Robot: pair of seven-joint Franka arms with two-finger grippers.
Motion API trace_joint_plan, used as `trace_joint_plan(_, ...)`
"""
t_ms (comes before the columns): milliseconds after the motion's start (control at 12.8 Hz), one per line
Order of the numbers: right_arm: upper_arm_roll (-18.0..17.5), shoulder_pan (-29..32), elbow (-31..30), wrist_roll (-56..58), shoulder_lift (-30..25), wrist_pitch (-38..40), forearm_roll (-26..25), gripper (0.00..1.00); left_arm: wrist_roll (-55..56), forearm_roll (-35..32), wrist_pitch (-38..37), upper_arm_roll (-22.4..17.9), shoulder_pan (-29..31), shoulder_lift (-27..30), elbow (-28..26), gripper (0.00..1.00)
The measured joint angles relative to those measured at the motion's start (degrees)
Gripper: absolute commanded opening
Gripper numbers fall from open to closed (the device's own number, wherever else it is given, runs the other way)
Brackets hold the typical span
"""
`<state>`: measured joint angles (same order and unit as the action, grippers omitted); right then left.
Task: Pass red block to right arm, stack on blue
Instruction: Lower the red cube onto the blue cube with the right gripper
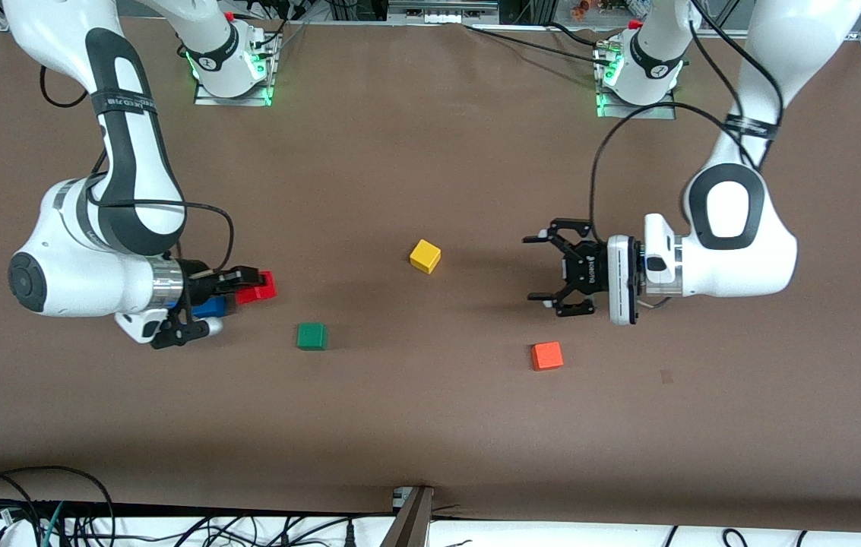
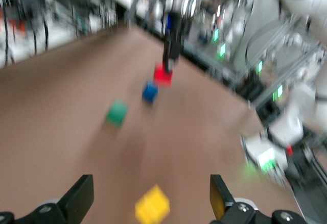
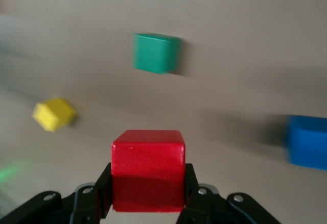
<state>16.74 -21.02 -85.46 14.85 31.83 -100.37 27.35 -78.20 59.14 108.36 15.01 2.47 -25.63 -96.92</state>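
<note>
Partly hidden blue block [image 1: 210, 307], gripper-covered red block [image 1: 261, 286]

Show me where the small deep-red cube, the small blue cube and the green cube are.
small deep-red cube [image 3: 148, 155]: right wrist view, front face, gripped in the right claw [image 3: 148, 196].
small blue cube [image 1: 210, 307]: front view, visible top, partly under the right claw.
green cube [image 1: 311, 335]: front view, top face.

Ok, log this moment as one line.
right end effector: shut on red block, beside blue block | left end effector: open, empty, backing away | stack: not yet done
</note>
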Motion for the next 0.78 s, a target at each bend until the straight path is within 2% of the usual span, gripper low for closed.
trace_joint_plan(156, 0.84, 0.06, -0.25, 0.26, 0.01, 0.02, -7.92, 0.34, 7.99, -13.83, -4.41, -0.05, 2.29, 1.37, 0.48, 1.0)
trace_joint_plan(312, 2.12, 0.02, -1.3, 0.6, 0.01, -0.46, -12.29, 0.34, 15.36, -25.67, -5.84, 0.1, 2.58, 2.94, 0.88, 1.0)
trace_joint_plan(545, 3.9, 0.1, -5.61, 1.84, -0.39, -7.11, -15.52, 0.34, 27.46, -36.93, -6.79, 0.93, 2.12, 4.91, 1.03, 1.0)
trace_joint_plan(779, 3.94, -0.39, -11.72, 1.97, -1.75, -15.71, -17.29, 0.34, 39.56, -46.15, -13.13, 1.43, 1.36, 6.15, 4.68, 1.0)
